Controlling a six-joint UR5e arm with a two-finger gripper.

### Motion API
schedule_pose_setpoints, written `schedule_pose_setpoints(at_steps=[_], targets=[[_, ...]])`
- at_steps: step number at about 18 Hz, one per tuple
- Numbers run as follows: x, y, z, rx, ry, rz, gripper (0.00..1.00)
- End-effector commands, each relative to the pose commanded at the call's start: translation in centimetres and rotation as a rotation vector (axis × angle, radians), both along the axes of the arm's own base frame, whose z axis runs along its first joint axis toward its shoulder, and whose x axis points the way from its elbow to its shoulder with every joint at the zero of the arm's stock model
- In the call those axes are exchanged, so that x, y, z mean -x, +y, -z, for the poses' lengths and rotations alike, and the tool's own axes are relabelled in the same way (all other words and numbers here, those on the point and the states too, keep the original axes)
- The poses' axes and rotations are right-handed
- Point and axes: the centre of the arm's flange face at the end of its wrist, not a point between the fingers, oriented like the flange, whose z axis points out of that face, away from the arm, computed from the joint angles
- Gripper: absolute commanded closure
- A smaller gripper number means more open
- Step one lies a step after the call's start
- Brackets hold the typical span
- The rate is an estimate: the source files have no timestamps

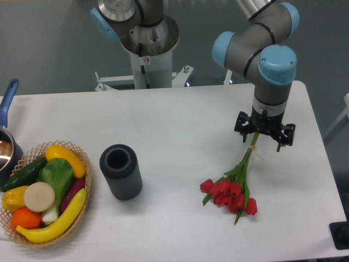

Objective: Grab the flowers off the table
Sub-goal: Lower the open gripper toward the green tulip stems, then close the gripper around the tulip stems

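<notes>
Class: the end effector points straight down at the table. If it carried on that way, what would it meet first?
Most likely the stem end of the flowers, directly beneath the end effector; then the table. Depth is uncertain.

White table: flowers, dark cylinder, veg basket, pot at edge.
</notes>
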Motion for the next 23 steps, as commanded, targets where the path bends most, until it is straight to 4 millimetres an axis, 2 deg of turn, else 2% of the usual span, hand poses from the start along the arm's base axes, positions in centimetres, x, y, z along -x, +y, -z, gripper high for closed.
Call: schedule_pose_setpoints(at_steps=[7, 11, 15, 23], targets=[[-0.4, 0.0, 1.4, 0.008, -0.003, 0.013, 0.0], [0.0, 0.5, 4.9, 0.029, -0.057, 0.016, 0.0], [0.2, 0.5, 4.8, 0.026, -0.062, 0.015, 0.0], [0.6, 0.2, 5.9, 0.032, -0.081, 0.008, 0.0]])
